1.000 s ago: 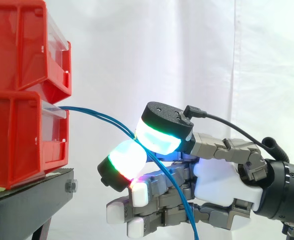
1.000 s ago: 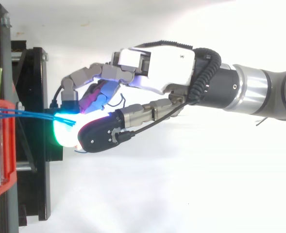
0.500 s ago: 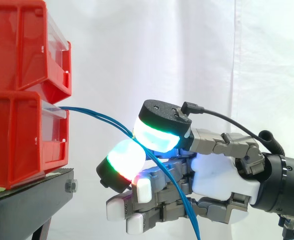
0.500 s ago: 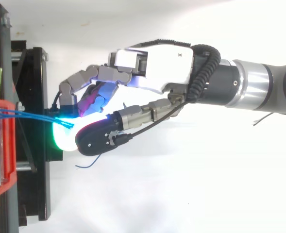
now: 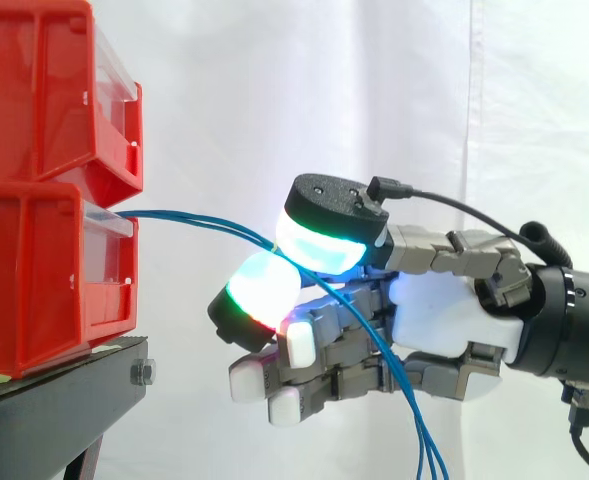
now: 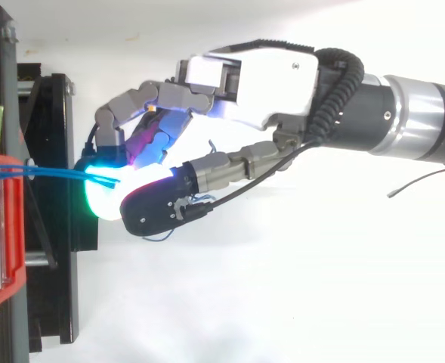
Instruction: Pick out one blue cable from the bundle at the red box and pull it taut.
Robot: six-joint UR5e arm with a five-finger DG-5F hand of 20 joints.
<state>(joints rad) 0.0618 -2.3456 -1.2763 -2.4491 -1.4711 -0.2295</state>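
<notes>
Now the hand (image 5: 444,325), centre right in the side view, has drawn back slightly toward the right edge and lifted, so the blue cables (image 5: 204,222) run flatter from the lower red box (image 5: 34,280) at the left, though a slight sag suggests they are not yet taut. Two glowing pads (image 5: 319,250) pinch the strands together, with the other fingers curled below. I count one hand, that box with a second red box (image 5: 34,90) stacked above, two strands leaving the box, and three hanging at lower right

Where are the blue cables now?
In the side view, the blue cables leave the lower red bin at left, pass between the hand's glowing pads, then hang down past its palm.
</notes>
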